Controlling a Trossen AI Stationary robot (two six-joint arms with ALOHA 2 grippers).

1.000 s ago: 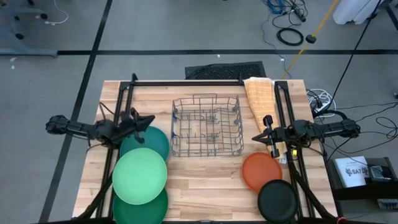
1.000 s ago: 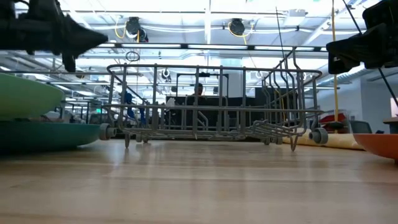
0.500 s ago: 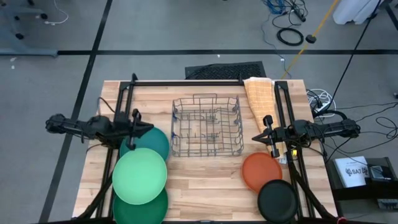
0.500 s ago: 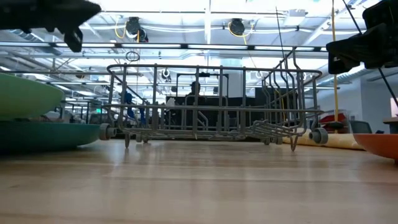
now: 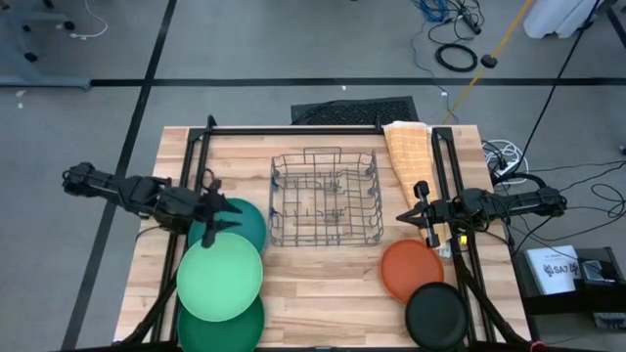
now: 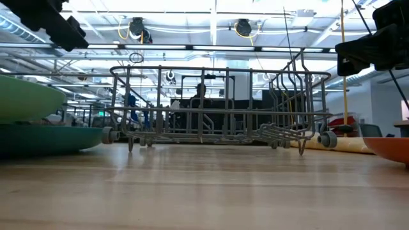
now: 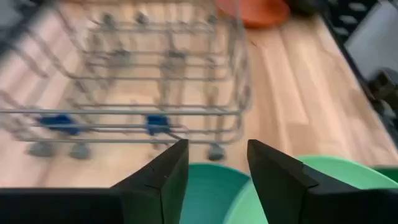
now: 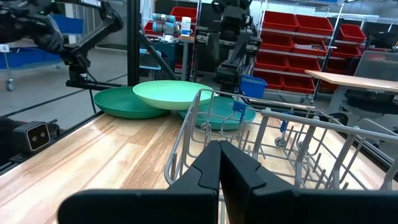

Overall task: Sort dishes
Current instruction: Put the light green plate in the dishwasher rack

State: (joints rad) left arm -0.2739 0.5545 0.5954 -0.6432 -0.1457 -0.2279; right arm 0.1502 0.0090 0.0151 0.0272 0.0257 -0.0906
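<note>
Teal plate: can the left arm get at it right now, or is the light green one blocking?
Probably yes. The left gripper hangs open over the teal plate, whose rack-side part is bare; the light green plate covers only its near part.

Five flat round plates lie on the table. At 7 o'clock, the light green plate [image 5: 219,277] rests on top, overlapping the teal plate [image 5: 249,221] above it and the dark green plate [image 5: 232,332] below. At 5 o'clock, the orange plate [image 5: 409,268] lies partly under the black plate [image 5: 436,316].
</note>
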